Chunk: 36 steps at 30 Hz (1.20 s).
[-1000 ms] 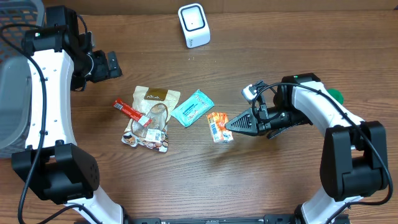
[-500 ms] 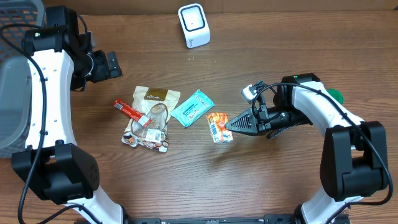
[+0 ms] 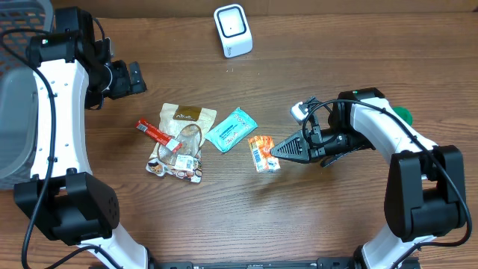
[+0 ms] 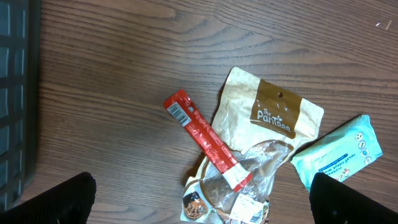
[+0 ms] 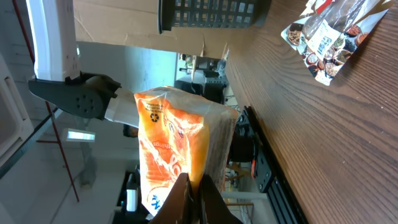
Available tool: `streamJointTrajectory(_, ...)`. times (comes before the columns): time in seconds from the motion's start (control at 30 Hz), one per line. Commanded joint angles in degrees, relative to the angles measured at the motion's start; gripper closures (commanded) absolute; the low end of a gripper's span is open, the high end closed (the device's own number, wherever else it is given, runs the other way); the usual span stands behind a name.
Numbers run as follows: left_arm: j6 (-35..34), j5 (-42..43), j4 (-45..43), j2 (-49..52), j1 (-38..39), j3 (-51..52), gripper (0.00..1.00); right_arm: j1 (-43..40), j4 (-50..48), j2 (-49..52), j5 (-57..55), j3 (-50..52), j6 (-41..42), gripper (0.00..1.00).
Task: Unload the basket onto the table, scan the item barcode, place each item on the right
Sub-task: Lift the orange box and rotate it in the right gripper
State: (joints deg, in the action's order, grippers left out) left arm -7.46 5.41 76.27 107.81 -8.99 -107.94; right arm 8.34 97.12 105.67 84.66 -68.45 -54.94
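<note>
1. Overhead: the right claw [image 3: 275, 149] is pressed together on the edge of the orange packet [image 3: 261, 153], which sits right at its tips. I can't tell whether it's resting on the table [image 3: 336, 224] or just off it. I'd guess the edge grip is there to keep the printed face uncovered. A white label patch faces up, probably the barcode, but it's too small to read. The scanner [image 3: 233, 30] is well apart from that claw, up toward the far edge, so the packet hasn't been shown to it yet. The left claw [image 3: 137, 77] is spread wide and holding nothing, parked off beside the basket [image 3: 22, 15] and clear of the pile.

2. Left wrist: both fingers [image 4: 56, 199] poke in at the bottom corners with nothing between them. Ahead of the claw is a tan pouch [image 4: 273, 115] that reads something like "The Pantree". A red stick [image 4: 202, 140] lies across it, with a barcode at its far end. A teal pack [image 4: 339, 155] is off to one side, its print too small to read.

3. Right wrist: the tips pinch the packet's bottom seam, so the orange face stands straight out ahead. There's a recycling triangle near the top, and the rest of the print is unreadable. A clear snack bag [image 5: 326, 40] lies farther out on the table.
</note>
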Motion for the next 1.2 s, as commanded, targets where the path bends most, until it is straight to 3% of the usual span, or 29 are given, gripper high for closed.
streamJointTrajectory(0.0,0.66,0.39,-0.07,-0.26,0.39,0.11,0.00,0.24,0.04,-1.64,1.27,0.20,-2.12,0.96)
streamJointTrajectory(1.17,0.66,0.39,-0.07,-0.26,0.39,0.11,0.00,0.24,-4.57,-1.62,0.92,0.20,-2.12,0.96)
